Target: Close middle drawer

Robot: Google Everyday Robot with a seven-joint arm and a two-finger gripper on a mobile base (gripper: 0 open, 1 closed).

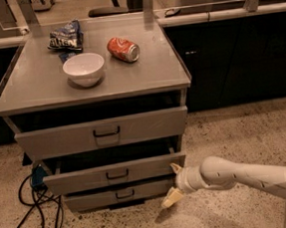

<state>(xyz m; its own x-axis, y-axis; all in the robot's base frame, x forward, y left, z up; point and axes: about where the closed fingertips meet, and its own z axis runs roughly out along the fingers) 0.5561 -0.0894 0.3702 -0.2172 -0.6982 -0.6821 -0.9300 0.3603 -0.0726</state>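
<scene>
The middle drawer [113, 173] of the grey metal cabinet [90, 85] stands a little way out, its low flat front with a small dark bail handle [117, 174] just proud of the lowest drawer [117, 194]. My gripper [173, 185] is at the drawer's right front corner, one fingertip [176, 168] against the front and the other [169, 199] lower down by the lowest drawer. The fingers are spread apart and hold nothing. My white arm [238, 173] reaches in from the lower right.
The top drawer [102, 133] also stands slightly out. On the cabinet top are a white bowl [83, 68], a red can [123, 49] on its side and a chip bag [66, 36]. Black cables [31, 205] lie on the floor at the left. A dark counter stands behind.
</scene>
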